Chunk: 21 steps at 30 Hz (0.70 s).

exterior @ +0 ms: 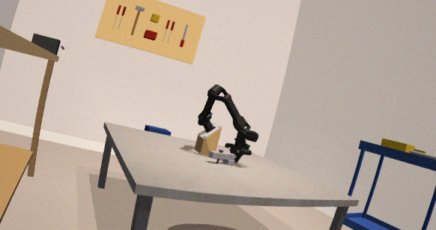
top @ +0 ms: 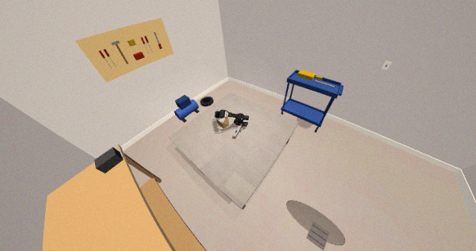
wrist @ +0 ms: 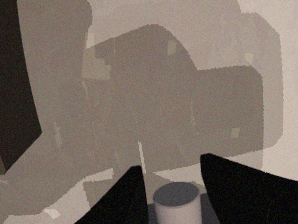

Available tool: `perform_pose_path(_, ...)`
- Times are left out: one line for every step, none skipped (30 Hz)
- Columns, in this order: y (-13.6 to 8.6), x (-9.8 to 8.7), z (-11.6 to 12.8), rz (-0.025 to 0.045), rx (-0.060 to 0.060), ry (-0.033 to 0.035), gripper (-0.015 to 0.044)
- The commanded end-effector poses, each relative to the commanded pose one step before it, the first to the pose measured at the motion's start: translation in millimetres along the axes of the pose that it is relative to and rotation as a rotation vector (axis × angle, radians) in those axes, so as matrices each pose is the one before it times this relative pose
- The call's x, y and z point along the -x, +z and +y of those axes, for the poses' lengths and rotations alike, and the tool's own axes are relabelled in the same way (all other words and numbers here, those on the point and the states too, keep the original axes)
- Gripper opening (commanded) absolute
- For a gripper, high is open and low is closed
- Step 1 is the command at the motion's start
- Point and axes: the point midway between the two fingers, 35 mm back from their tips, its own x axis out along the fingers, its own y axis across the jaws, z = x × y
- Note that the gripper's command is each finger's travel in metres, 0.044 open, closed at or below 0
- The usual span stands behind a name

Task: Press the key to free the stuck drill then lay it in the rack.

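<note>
The claw (top: 240,125) (exterior: 237,160) (wrist: 172,169), fingers apart (pale cylinder (wrist: 177,207) near), hangs well inside the table's (top: 229,163) (exterior: 243,199) (wrist: 145,90) edges.

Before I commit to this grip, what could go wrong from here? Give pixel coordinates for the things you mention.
The post (wrist: 177,212) sits nearer the finger on the picture's right in the wrist view, so closing the gripper (top: 241,123) (exterior: 238,156) (wrist: 172,169) might tilt or nudge it. The gripper is also low beside the grey fixture (top: 236,133) (exterior: 222,156); a sideways drift could knock that.

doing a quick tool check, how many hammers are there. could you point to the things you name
1 hammer (top: 123,54) (exterior: 135,22) in view, hanging on the yellow board (top: 92,50) (exterior: 150,49) on the wall. Others could be hidden from these views.
</note>
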Motion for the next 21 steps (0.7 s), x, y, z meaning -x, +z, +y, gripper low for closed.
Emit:
perform_pose_path(-0.06,0.13,-0.26,-0.00021,-0.0007,-0.00043,0.0040)
perform_pose_path(0.00,0.00,0.00,0.00000,0.0000,0.00000,0.0033)
perform_pose_path(0.00,0.00,0.00,0.00000,0.0000,0.00000,0.0026)
perform_pose_path(0.00,0.00,0.00,0.00000,0.0000,0.00000,0.0020)
perform_pose_path(0.00,0.00,0.00,0.00000,0.0000,0.00000,0.0013)
perform_pose_path(0.00,0.00,0.00,0.00000,0.0000,0.00000,0.0006)
perform_pose_path(0.00,0.00,0.00,0.00000,0.0000,0.00000,0.0000)
perform_pose_path(0.00,0.00,0.00,0.00000,0.0000,0.00000,0.0000)
perform_pose_path(0.46,-0.01,0.13,0.00093,0.0014,0.00081,0.0000)
perform_pose_path(1.09,-0.02,0.28,0.00199,0.0031,0.00176,0.0000)
perform_pose_path(1.21,-0.02,0.28,0.00197,0.0030,0.00172,0.0000)
perform_pose_path(1.42,-0.03,0.25,0.00177,0.0027,0.00153,0.0000)
perform_pose_path(0.88,-0.02,0.07,0.00050,0.0008,0.00043,0.0000)
perform_pose_path(0.75,-0.03,0.01,0.00010,0.0002,0.00010,0.0000)
perform_pose_path(0.80,-0.05,0.00,0.00001,0.0001,0.00002,0.0000)
perform_pose_path(0.88,-0.06,-0.01,-0.00003,0.0000,-0.00001,0.0000)
perform_pose_path(0.93,-0.07,-0.02,-0.00004,0.0000,-0.00002,0.0000)
perform_pose_path(0.97,-0.08,-0.02,-0.00005,0.0000,-0.00003,0.0000)
perform_pose_path(1.01,-0.08,-0.02,-0.00005,0.0000,-0.00003,0.0000)
perform_pose_path(1.05,-0.08,-0.02,-0.00005,0.0000,-0.00003,0.0000)
perform_pose_path(1.08,-0.07,-0.02,-0.00006,0.0000,-0.00003,0.0000)
